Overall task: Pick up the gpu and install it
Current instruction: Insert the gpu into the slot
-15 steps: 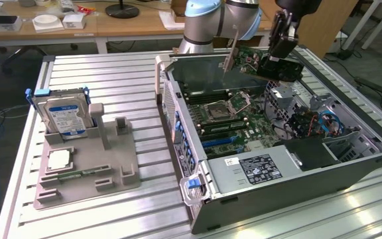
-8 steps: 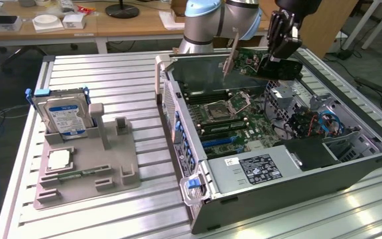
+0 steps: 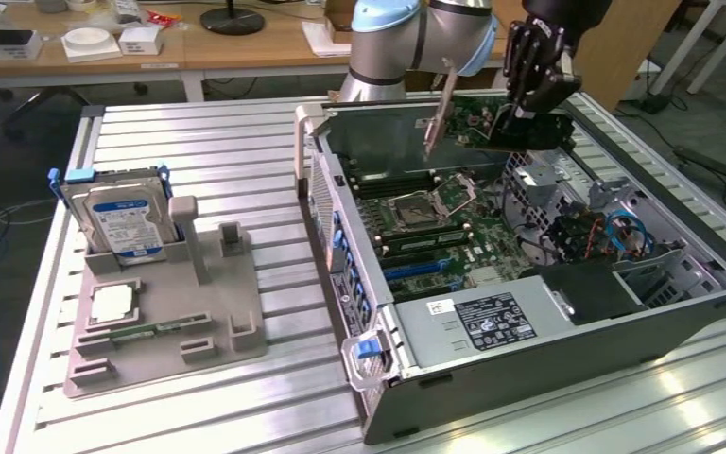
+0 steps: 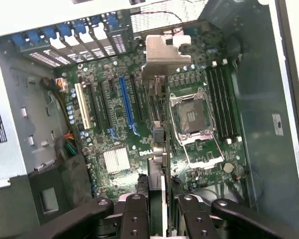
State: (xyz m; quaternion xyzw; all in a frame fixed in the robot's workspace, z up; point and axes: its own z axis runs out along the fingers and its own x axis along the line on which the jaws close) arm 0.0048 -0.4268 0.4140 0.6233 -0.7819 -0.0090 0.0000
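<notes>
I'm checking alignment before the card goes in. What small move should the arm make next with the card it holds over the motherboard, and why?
Probably a small sideways shift toward the blue slot. The jaws hold the gpu edge-down above the motherboard. In the wrist view its edge lines up beside the CPU socket, not over that slot.

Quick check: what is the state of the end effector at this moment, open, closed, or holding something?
End effector: closed, holding the graphics card over the open computer case.
</notes>
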